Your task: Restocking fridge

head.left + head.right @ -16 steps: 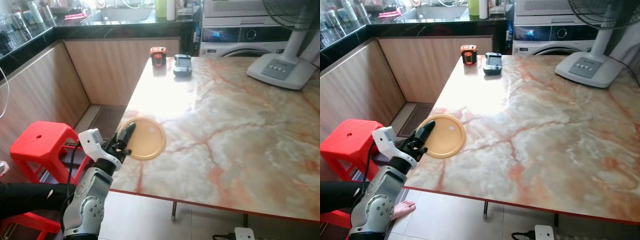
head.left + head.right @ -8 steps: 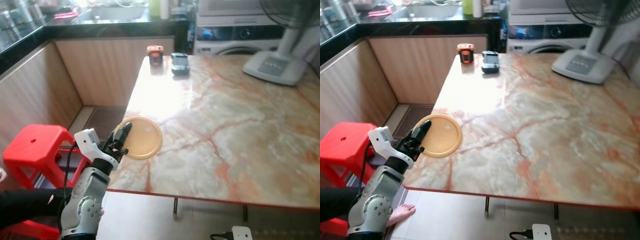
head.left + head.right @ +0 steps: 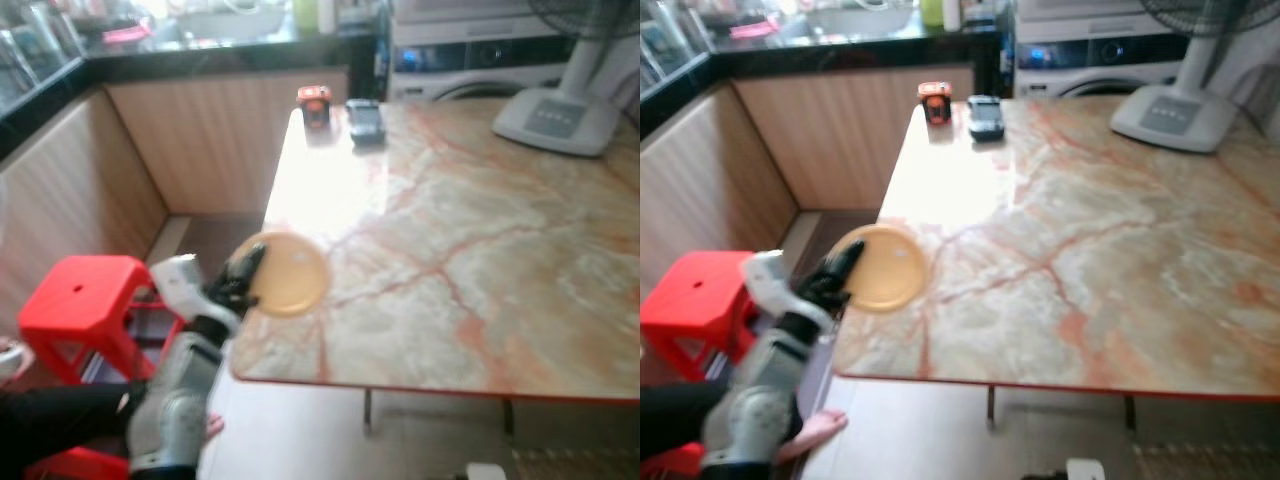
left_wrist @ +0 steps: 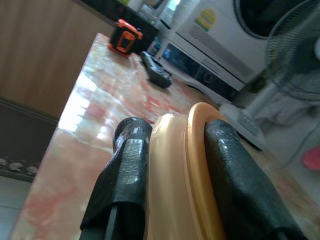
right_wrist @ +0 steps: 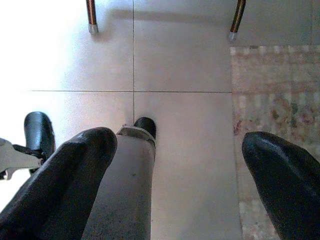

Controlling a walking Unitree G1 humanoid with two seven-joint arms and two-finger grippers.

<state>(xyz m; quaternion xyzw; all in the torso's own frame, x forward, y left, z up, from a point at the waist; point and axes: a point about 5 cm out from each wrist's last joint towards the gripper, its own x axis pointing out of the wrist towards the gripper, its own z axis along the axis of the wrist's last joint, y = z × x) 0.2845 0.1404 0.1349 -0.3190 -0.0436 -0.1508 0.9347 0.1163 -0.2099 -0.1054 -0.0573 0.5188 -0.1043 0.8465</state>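
Left claw [image 3: 248, 268] grips the near-left edge of a round orange plate [image 3: 290, 274], one black finger [image 4: 125, 170] on each face of the rim, at the near-left corner of the marble counter [image 3: 470, 250]. The plate is lifted clear of the counter. A red plastic stool [image 3: 80, 305] stands on the floor to the left of the arm, beside the wood-panelled cabinets [image 3: 200, 140]. At the far edge of the counter sit a small orange-and-black tape measure [image 3: 314, 103] and, just beside it, a dark handheld device [image 3: 365, 121]. Farther right, a white fan base [image 3: 560, 115] stands on the far-right part of the counter, with a washing machine [image 3: 470, 60] behind it. Right claw [image 5: 175, 175] hangs over the tiled floor [image 5: 190, 70], its two fingers spread wide and holding nothing.
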